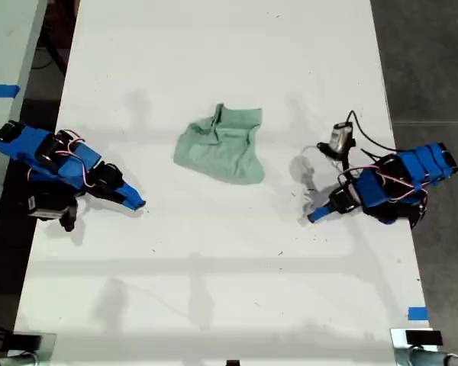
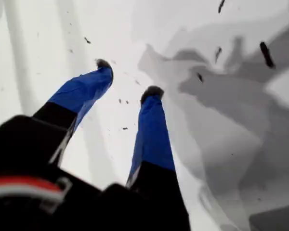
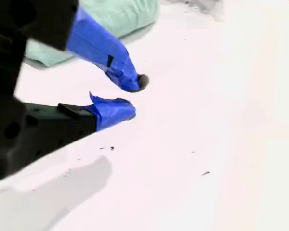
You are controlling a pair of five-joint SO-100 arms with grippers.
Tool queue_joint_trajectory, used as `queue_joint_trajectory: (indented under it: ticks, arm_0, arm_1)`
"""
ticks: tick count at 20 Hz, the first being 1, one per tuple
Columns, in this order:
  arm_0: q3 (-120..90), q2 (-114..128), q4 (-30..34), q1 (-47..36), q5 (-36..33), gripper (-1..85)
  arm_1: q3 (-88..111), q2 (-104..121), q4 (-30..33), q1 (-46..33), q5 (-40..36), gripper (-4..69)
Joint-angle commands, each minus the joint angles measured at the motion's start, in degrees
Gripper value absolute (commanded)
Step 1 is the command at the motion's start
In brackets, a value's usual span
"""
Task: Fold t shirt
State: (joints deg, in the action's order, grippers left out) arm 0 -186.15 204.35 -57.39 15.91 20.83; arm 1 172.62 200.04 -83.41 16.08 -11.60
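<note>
In the exterior view, one blue arm (image 1: pixel 61 164) moves at the left, the crumpled t shirt (image 1: pixel 223 145) lies mid-table (image 1: pixel 214 290), and the other arm (image 1: pixel 389 187) moves at the right; nothing stands between. My first gripper (image 2: pixel 127 78) gapes empty over bare table; my second gripper (image 3: pixel 134 96), slightly parted and empty, has the shirt just behind its fingers

— What sort of room is this, a home?

— No, a lab or robotics workroom. A long white table (image 1: pixel 214 290) fills the frame, bare and scuffed, with two small blue arms at its sides, wires showing on them.

— Anything else?

— Blue tape marks: one (image 1: pixel 417 313) at the lower right of the exterior view, another (image 1: pixel 1 91) on a pale bench at the upper left. Grey floor (image 1: pixel 431 69) at the upper right, and a black cable (image 1: pixel 370 137) attached to the right arm's camera.
</note>
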Motion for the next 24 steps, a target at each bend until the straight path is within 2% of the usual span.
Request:
queue_joint_trajectory:
  ticks: [1,3,4,5,7,8,13,24]
  arm_0:
    - [-2.3,0.9,-0.4,0.6,0.6,1.8]
    - [-2.5,-0.8,-0.8,-2.0,-5.7,-0.2]
    - [-2.6,-0.6,-0.8,-2.3,-6.0,-0.2]
    - [-2.6,-1.2,-1.1,-3.3,-10.4,0.4]
    - [-2.6,0.8,-0.7,-5.0,-31.6,7.3]
    - [-2.6,1.8,-0.4,-5.5,-35.0,8.6]
    - [-2.6,1.5,-0.5,-9.8,-35.7,8.5]
    - [-2.6,1.5,-0.5,-10.3,-35.7,8.5]
  arm_1:
    - [3.2,0.8,2.8,1.8,-16.0,16.9]
    - [3.9,0.8,3.3,2.9,-23.6,16.9]
    - [4.0,0.8,3.6,3.5,-26.8,16.2]
    - [4.0,0.8,3.6,3.9,-29.5,15.8]
    - [4.2,0.9,4.0,5.2,-36.1,13.7]
    - [4.3,0.9,4.0,5.1,-36.7,12.8]
    - [4.3,0.9,4.0,4.9,-36.7,10.7]
    - [4.3,0.9,4.0,4.9,-36.7,7.7]
